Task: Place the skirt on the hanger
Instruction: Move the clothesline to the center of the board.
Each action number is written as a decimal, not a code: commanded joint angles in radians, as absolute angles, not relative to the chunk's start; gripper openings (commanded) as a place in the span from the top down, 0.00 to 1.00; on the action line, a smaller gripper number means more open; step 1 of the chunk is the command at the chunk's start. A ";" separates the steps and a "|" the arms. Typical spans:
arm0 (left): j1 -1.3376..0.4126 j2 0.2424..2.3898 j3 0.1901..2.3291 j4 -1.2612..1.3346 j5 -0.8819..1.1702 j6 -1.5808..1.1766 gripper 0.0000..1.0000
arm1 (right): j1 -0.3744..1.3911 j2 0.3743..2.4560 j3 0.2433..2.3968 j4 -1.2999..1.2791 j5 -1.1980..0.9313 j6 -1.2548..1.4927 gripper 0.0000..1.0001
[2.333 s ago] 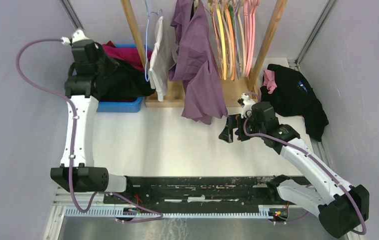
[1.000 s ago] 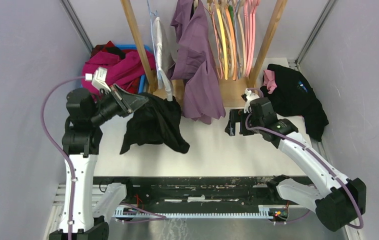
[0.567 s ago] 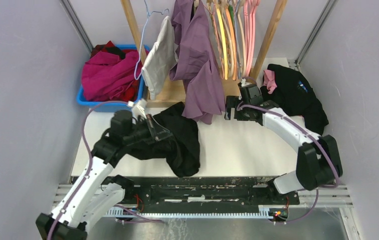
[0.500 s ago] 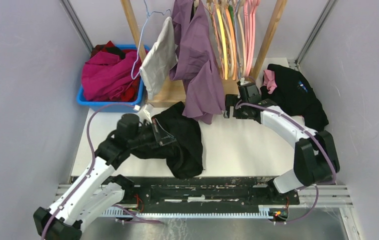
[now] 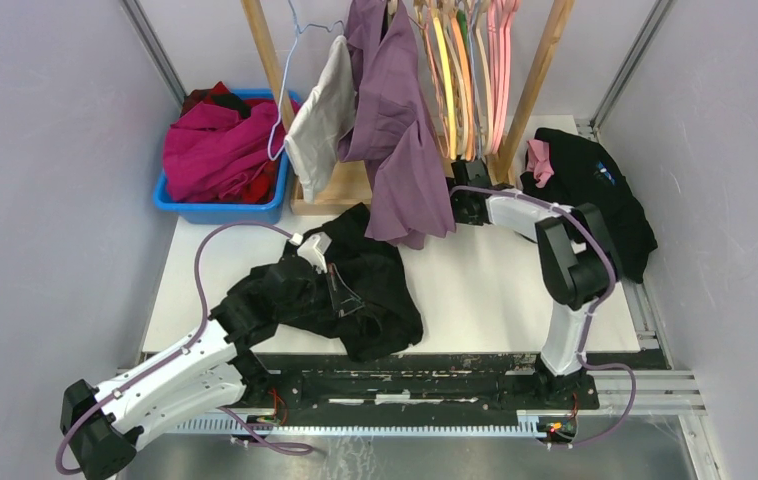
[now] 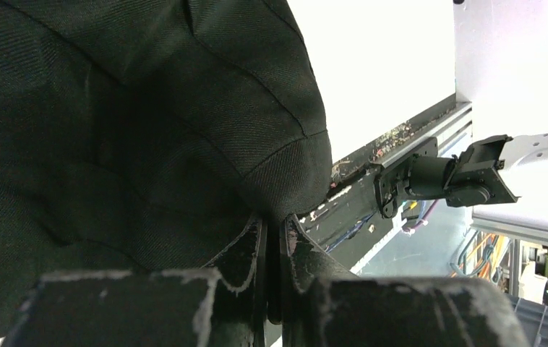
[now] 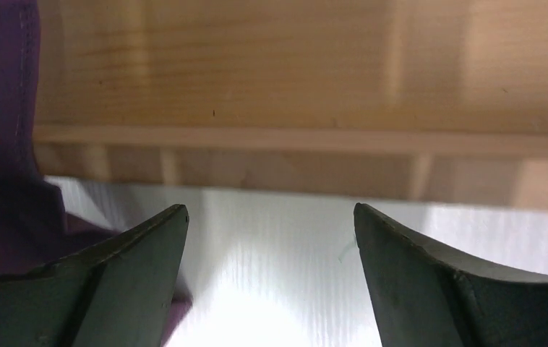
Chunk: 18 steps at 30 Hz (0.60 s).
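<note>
The black skirt [image 5: 380, 295] lies bunched on the white table at the front middle. My left gripper [image 5: 343, 292] is shut on a fold of it. In the left wrist view the skirt [image 6: 148, 108] fills the left half of the frame above the closed gripper [image 6: 272, 231]. My right gripper [image 5: 461, 206] is open and empty, low on the table against the wooden rack base [image 7: 293, 72]; its open gripper [image 7: 271, 217] frames bare table. Several coloured hangers [image 5: 465, 70] hang on the rack above it.
A purple garment [image 5: 395, 130] and a white garment [image 5: 317, 110] on a blue wire hanger hang from the rack. A blue bin [image 5: 223, 211] of magenta clothes stands back left. A black garment [image 5: 595, 190] lies back right. Purple cloth [image 7: 3, 108] is left of the right fingers.
My left arm has carried the skirt from the blue bin down to the table's front middle. My right gripper has moved back to the rack base.
</note>
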<state>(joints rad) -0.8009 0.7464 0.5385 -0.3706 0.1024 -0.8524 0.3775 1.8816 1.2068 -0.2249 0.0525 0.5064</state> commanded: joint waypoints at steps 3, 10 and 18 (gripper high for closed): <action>-0.810 0.759 0.546 -0.293 0.045 -0.876 0.91 | 0.396 1.994 1.336 -0.101 0.112 0.583 0.10; -0.813 0.770 0.549 -0.290 0.035 -0.861 0.91 | 0.429 2.136 1.454 -0.025 0.201 0.682 0.11; -0.813 0.779 0.560 -0.290 0.032 -0.852 0.91 | 0.460 2.316 1.635 0.071 0.198 0.796 0.11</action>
<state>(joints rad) -0.8078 0.7746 0.5381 -0.3405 0.0547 -0.8520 0.4652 2.1921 1.5452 -0.1009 0.1802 0.6586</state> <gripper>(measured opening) 0.103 0.894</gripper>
